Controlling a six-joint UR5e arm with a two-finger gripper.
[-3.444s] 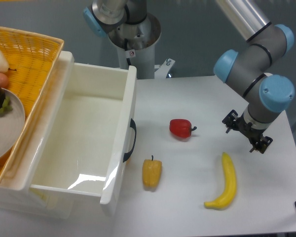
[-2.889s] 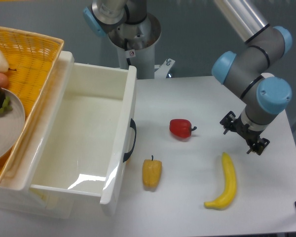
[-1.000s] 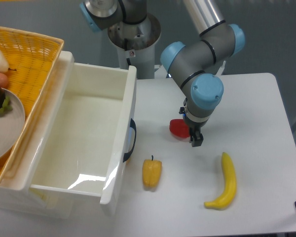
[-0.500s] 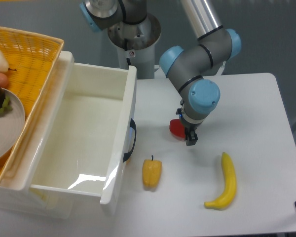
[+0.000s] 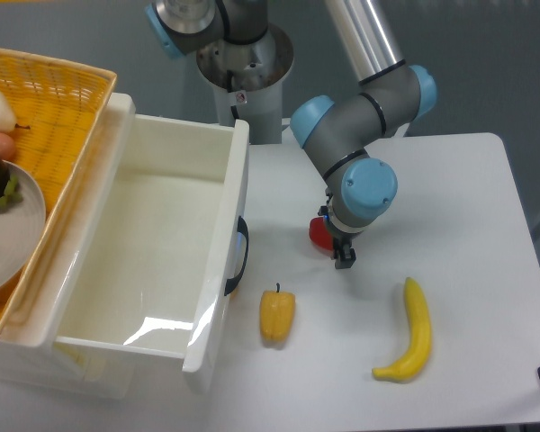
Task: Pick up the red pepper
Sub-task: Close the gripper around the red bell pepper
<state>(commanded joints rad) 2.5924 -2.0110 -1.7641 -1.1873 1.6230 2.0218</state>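
The red pepper (image 5: 318, 234) lies on the white table (image 5: 450, 189) right of the bin. Only its left part shows, because the arm's blue wrist covers the rest. My gripper (image 5: 338, 247) points down over the pepper and straddles it. One dark fingertip (image 5: 344, 260) shows just past the pepper's near edge, and the other finger shows at its far edge. The jaws look open around the pepper, which rests on the table.
A yellow-orange pepper (image 5: 277, 314) lies nearer the front, and a banana (image 5: 411, 331) lies at the front right. A large white bin (image 5: 148, 252) stands to the left. Beside it is a wicker basket (image 5: 49, 99) holding a plate of fruit. The robot base (image 5: 247, 63) stands behind.
The arm swung left from above the banana's side of the table to the red pepper. In the last second it edged slightly left and lower. The pepper has not moved.
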